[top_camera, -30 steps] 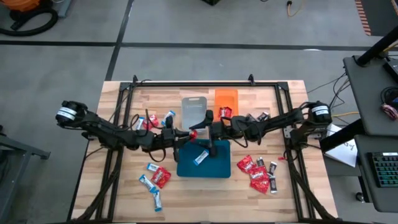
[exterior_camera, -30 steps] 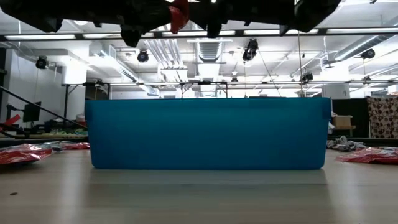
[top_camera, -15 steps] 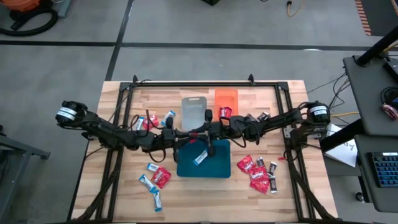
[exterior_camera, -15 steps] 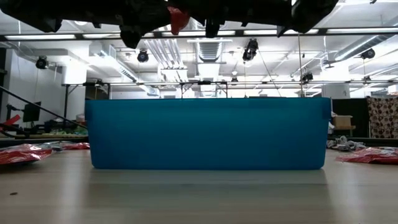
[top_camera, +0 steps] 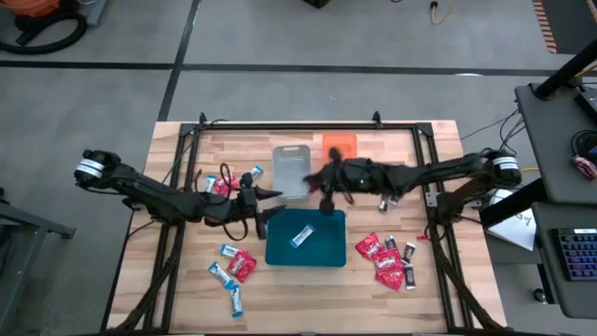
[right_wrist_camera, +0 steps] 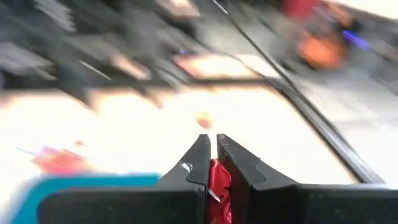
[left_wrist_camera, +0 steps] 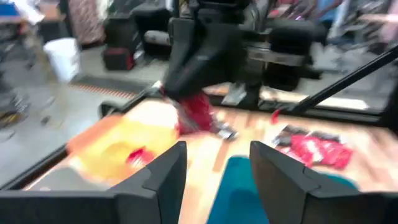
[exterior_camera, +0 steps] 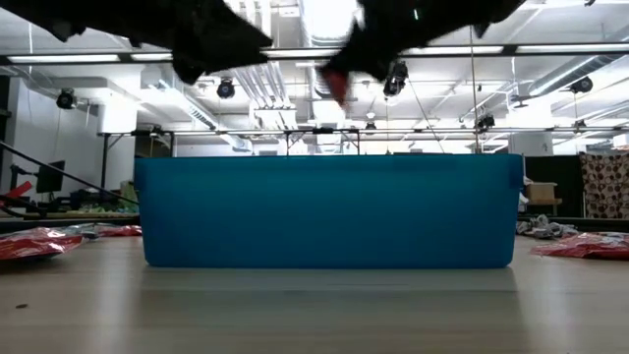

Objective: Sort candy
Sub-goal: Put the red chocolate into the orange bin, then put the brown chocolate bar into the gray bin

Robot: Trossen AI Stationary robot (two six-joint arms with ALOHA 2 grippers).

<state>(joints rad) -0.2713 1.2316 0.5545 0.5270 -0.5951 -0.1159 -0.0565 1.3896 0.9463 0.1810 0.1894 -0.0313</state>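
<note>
Red foil shows between your right gripper (right_wrist_camera: 211,163)'s fingers: they are clenched on a red packet (right_wrist_camera: 217,182), which the left wrist view also catches hanging under that gripper (left_wrist_camera: 198,116). From above, you see that gripper (top_camera: 326,179) over the middle of the bench, between the grey tray (top_camera: 291,170) and the orange tray (top_camera: 340,146), just behind the back edge of the blue tray (top_camera: 322,245). Your left gripper (top_camera: 264,198) sits off the blue tray's back left corner, and its fingers (left_wrist_camera: 163,175) stand released, apart with nothing between them. One blue-and-white bar (top_camera: 302,237) lies inside the blue tray. More candy lies loose on the wood: a cluster of red packets and dark mini bars (top_camera: 385,256) toward the front right corner, a mix of red packets and blue-and-white bars (top_camera: 233,269) toward the front left, and a few pieces (top_camera: 250,175) left of the grey tray. At table height, the blue tray's wall (exterior_camera: 329,211) fills the middle, with red packets (exterior_camera: 29,243) lying far to either side.
</note>
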